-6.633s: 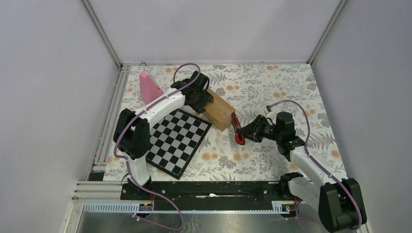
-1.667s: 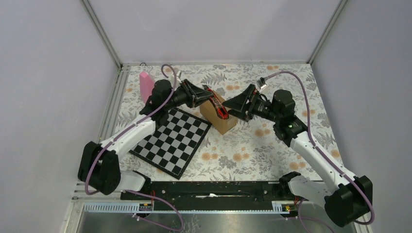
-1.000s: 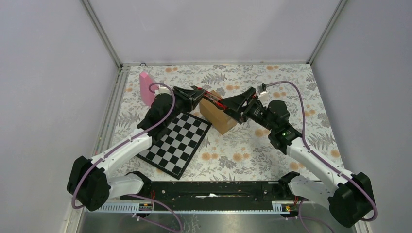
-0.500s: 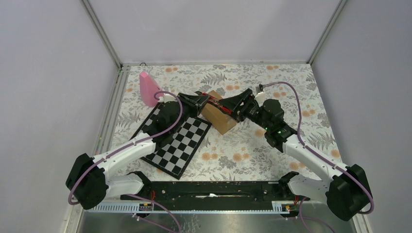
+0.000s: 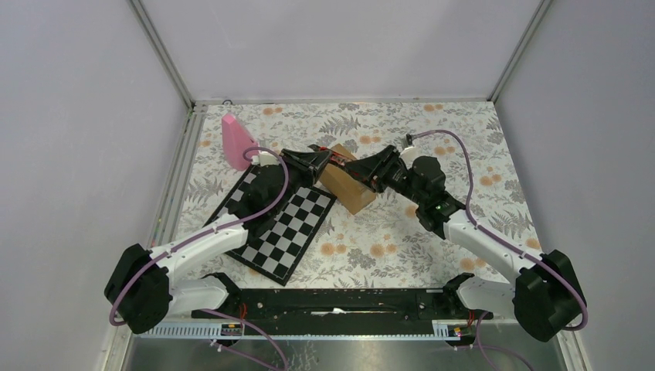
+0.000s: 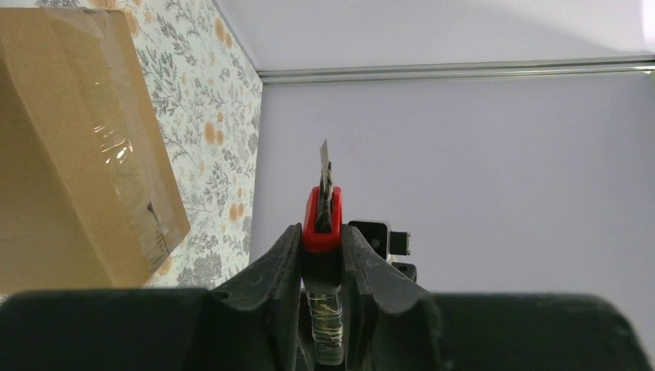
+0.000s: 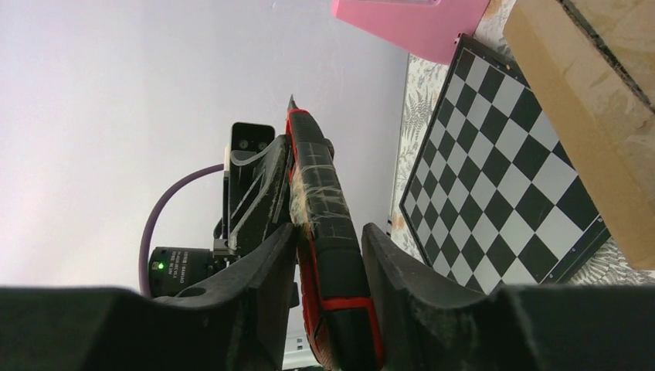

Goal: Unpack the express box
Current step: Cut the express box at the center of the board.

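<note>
Currently, your left gripper is pinched tight on a red knife, its blade out past the fingertips. Your right gripper straddles the same knife's taped handle; you cannot tell whether it presses yet. The cardboard box lies directly beneath both grippers, just beside the chessboard.

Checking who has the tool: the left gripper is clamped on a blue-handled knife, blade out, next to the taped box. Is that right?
Not quite: the knife has a red handle, not a blue one. The left wrist view shows the left gripper clamped on it, blade out, next to the taped express box.
</note>
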Controlling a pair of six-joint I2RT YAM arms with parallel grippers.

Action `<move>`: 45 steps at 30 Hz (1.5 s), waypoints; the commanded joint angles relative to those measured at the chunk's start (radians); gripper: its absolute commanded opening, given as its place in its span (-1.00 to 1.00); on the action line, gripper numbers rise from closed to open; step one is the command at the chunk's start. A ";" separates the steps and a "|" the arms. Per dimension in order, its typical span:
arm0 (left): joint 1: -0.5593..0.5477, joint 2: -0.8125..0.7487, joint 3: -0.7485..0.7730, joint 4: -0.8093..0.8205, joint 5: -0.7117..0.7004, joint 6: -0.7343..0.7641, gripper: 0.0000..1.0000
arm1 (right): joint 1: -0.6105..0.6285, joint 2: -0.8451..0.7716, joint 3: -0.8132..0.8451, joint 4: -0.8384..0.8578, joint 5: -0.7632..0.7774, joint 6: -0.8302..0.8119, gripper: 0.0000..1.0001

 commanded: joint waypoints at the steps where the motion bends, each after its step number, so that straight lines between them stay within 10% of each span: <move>1: -0.003 -0.029 -0.011 0.102 -0.009 -0.003 -1.00 | 0.008 -0.001 0.013 0.082 -0.025 -0.001 -0.21; 8: -0.002 -0.034 0.002 0.064 0.021 0.012 -0.93 | 0.009 -0.001 0.017 0.051 -0.008 -0.021 -0.84; 13: -0.001 -0.069 0.071 -0.205 0.003 0.083 0.92 | 0.008 -0.069 -0.003 -0.028 0.073 -0.064 -1.00; 14: 0.002 -0.078 0.085 -0.266 -0.006 0.102 0.97 | 0.009 -0.094 -0.012 -0.047 0.096 -0.074 -1.00; 33: 0.043 0.184 0.490 -0.913 0.051 0.541 0.98 | 0.007 -0.796 -0.203 -0.806 0.448 -0.188 -1.00; 45: -0.027 0.419 0.755 -1.115 0.037 0.757 0.90 | -0.010 -0.576 -0.063 -0.951 0.496 -0.396 -1.00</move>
